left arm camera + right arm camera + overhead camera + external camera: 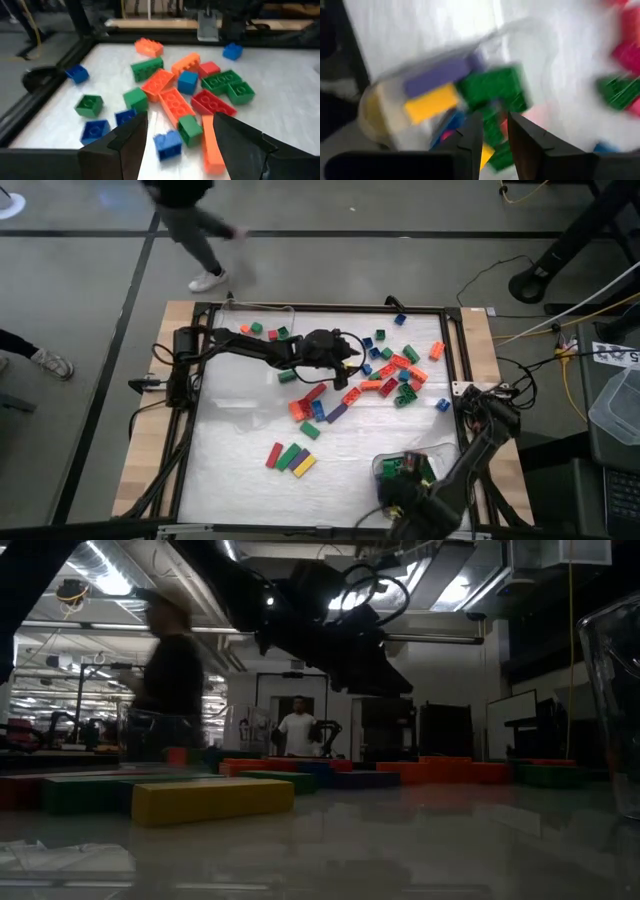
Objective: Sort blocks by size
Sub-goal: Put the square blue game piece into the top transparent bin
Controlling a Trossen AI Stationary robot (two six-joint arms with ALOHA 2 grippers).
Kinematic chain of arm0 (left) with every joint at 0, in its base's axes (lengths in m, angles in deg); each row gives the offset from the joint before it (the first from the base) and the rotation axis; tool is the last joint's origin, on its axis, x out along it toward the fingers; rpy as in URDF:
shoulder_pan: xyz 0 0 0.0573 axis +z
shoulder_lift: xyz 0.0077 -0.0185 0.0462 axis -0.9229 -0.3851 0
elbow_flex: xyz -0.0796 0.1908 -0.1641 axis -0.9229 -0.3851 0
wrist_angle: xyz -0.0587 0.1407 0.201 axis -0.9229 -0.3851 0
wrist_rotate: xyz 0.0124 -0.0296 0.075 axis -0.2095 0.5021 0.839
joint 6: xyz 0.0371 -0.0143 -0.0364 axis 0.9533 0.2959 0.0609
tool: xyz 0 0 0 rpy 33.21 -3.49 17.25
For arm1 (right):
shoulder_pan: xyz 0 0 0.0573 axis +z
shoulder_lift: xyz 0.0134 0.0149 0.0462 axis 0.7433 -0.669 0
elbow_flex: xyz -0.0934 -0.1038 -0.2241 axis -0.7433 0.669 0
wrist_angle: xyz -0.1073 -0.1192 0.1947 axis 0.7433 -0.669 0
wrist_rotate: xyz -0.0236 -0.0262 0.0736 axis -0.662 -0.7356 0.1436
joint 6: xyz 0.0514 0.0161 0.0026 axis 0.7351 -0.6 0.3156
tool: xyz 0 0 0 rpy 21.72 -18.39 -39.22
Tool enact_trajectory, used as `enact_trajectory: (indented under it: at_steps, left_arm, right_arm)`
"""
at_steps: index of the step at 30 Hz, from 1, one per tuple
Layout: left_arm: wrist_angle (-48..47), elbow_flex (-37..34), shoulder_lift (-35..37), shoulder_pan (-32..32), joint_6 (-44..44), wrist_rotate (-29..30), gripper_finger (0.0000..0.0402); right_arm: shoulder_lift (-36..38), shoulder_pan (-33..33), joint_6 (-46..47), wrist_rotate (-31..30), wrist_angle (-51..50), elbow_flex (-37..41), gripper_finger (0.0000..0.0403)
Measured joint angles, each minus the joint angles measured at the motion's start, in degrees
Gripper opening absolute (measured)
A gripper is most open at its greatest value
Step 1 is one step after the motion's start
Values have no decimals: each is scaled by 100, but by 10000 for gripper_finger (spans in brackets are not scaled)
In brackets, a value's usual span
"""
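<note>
Many small studded blocks [390,370] in red, orange, green and blue lie scattered on the white table top, mostly far right. My left gripper [350,358] hovers at the pile's left edge, open and empty. In its wrist view the fingers [180,125] stand on either side of a blue cube [167,142] without touching it. My right gripper [398,485] is at the near right, over a clear tray [405,468] holding purple, yellow and green blocks [437,75]. Its fingers [495,122] show a narrow gap with nothing plainly between them.
A red, a green, a purple and a yellow long block [290,458] lie in a row at the near middle; they also show in the low view [212,800]. A few blocks [262,330] lie at the far left. A black frame [455,350] edges the table. A person [190,220] walks past beyond the far edge.
</note>
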Motion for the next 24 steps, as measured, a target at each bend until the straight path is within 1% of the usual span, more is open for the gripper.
enact_trajectory:
  at_steps: [3,6,8,13,15,17,20,24]
  left_arm:
    - [-410,90,71,-4,8,-8,211]
    - [-727,96,298,4,43,-2,211]
    - [-1067,99,486,23,23,-1,211]
    - [-2251,97,1085,119,-46,-2,211]
    - [-2732,91,1361,169,-53,0,211]
    - [-2976,-58,1658,216,-119,-1,211]
    - [-3017,-530,2172,260,-170,-2,211]
    - [-2974,-1365,3032,284,-228,2,211]
  right_arm:
    - [315,-223,-722,-608,-7,-2,84]
    - [640,-478,-1372,-1328,-2,-2,83]
    - [895,-672,-1745,-1702,-10,-2,83]
    - [1364,-1271,-2136,-2447,-12,-2,83]
    - [1539,-1565,-2180,-2559,15,44,83]
    - [1707,-1894,-2271,-2556,-12,180,83]
    - [1998,-2444,-2294,-2468,-6,614,83]
    - [2526,-3330,-2297,-2045,64,1474,83]
